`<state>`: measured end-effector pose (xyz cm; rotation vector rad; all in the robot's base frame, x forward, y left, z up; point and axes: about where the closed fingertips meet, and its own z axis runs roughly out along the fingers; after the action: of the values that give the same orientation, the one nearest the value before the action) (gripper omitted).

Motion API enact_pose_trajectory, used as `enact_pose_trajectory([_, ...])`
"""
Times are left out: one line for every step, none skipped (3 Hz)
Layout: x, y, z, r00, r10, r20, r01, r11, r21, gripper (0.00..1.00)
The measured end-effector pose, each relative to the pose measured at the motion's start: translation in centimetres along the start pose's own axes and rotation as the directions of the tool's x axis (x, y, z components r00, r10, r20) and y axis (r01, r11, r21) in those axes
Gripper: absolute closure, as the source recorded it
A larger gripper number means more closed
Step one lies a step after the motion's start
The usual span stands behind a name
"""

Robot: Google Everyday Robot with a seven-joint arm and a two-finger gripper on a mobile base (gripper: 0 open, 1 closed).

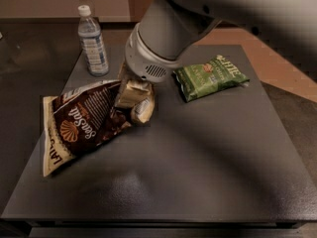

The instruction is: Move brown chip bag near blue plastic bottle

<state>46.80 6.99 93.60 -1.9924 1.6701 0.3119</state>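
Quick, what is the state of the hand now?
Hand: closed on the right end of the brown chip bag, above the table.

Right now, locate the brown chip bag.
In the camera view, the brown chip bag is at the left of the table, in front of the blue plastic bottle, its right end clamped in the gripper.

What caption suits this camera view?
Gripper shut on one end of the brown chip bag, blue plastic bottle upright behind it.
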Motion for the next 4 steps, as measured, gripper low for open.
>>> enact_pose_trajectory([-0.4,-4.4,-0.3,0.994,-0.101,0.03,0.099,0.994,0.045,1.0])
enact_pose_trajectory([0.2,-8.7,0.4,0.984,-0.172,0.035,0.17,0.983,0.071,1.0])
enact_pose_trajectory([1.5,-12.3,1.6,0.978,-0.207,0.013,0.205,0.9751,0.085,1.0])
enact_pose_trajectory([2.9,-15.3,2.5,0.975,-0.221,-0.02,0.222,0.9696,0.102,1.0])
